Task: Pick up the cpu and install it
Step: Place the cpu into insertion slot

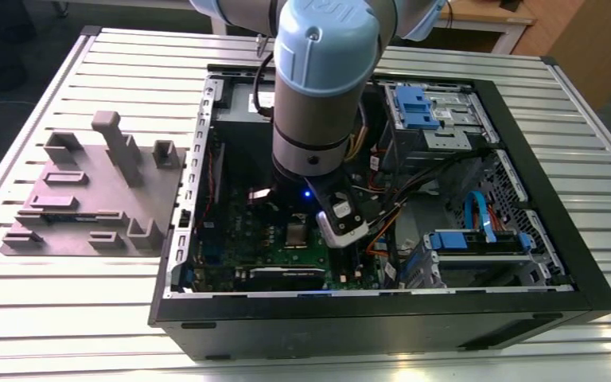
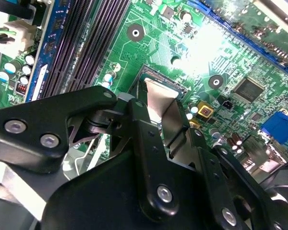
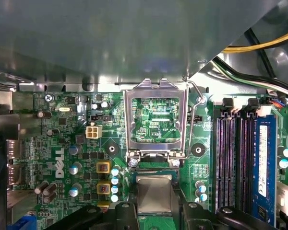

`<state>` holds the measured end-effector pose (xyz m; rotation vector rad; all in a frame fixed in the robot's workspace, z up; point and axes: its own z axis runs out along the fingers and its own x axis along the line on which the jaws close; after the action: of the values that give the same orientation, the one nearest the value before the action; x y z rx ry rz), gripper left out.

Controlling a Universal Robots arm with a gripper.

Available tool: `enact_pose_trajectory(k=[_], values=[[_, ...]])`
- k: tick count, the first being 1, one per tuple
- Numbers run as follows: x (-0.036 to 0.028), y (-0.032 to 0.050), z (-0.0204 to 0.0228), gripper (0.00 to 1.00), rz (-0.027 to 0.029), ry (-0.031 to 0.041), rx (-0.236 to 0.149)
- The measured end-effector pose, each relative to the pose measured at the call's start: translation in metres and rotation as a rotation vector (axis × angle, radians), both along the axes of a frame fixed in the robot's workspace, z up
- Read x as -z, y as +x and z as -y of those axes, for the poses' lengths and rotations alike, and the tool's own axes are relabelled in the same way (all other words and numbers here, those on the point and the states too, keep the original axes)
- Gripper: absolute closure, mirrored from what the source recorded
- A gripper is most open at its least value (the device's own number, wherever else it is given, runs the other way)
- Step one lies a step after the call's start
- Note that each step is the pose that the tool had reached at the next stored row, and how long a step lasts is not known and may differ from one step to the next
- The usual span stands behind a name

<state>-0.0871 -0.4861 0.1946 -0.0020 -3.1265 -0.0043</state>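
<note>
- The black pincer is closed on the small, flat, square silvery-grey cpu, with a finger against each side.
- The cpu is over the green motherboard, just beside the raised silver metal socket frame.
- The open black computer case lies mid-way on the slatted metal counter.
- A grey-mauve plastic block stands near the counter edge at the exterior view's left.

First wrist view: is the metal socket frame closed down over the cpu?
No, the socket frame is flipped open, and the cpu is held beside it uncovered.
</note>
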Motion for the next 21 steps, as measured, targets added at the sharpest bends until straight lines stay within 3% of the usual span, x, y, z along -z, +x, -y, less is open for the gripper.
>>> enact_pose_trajectory(k=[5, 6, 8, 9, 21], values=[[-0.0020, 0.0000, 0.0002, 0.60, 0.0001, 0.0040, 0.000], [-0.0021, 0.0000, 0.0002, 0.54, 0.0001, 0.0042, 0.000], [-0.0022, 0.0000, 0.0002, 0.54, 0.0002, 0.0042, -0.001], [-0.0023, 0.0000, 0.0003, 0.47, 0.0001, 0.0040, -0.001], [0.0031, 0.0007, 0.0003, 0.47, 0.0001, 0.0153, -0.002]])
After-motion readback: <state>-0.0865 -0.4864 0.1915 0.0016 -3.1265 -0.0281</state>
